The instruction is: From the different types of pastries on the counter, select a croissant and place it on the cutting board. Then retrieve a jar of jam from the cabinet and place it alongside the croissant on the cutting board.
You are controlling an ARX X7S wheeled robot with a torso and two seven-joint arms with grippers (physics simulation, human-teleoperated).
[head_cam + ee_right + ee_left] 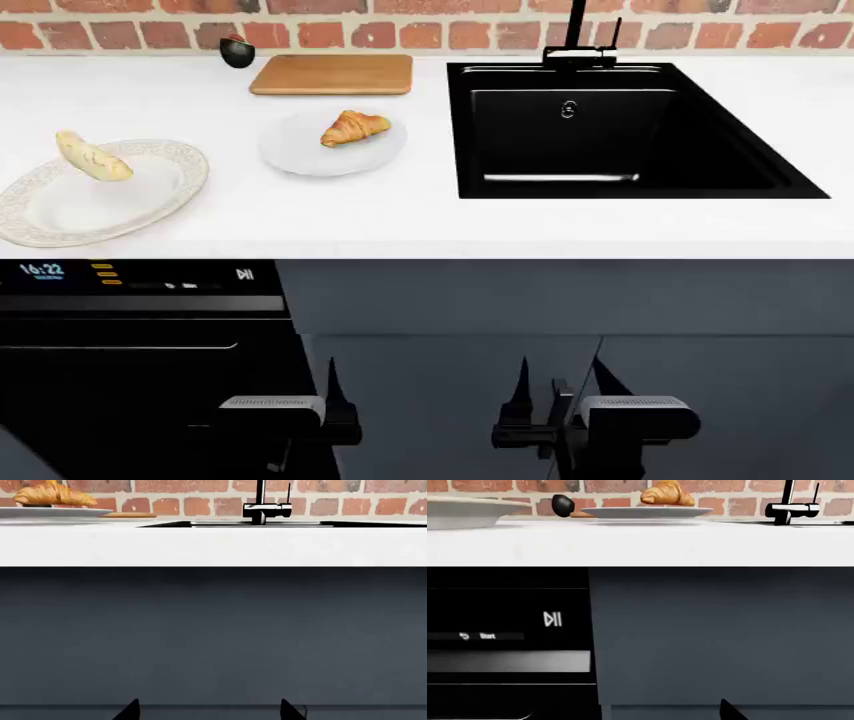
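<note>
Both claws hang low before the cabinet fronts, below the white tabletop [400, 225] edge: the left claw [331, 400] and right claw [558, 395] each stand spread, holding nothing. The croissant [354, 127] lies on a small round plate [300, 155] near the cutting board [332, 74]; the baguette-like bread [92, 156] rests in a patterned dish [40, 215].

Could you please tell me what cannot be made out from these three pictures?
- Jar of jam and its cabinet: in no view; everything above the brick wall is cut off.
- Left gripper: head view shows it edge-on and dark against the cupboard front, so its jaws cannot be judged; the left wrist view catches one tip.
- Cutting board: only a sliver shows behind the croissant's plate in both wrist views.
- Dark item by the wall: too small to identify.
</note>
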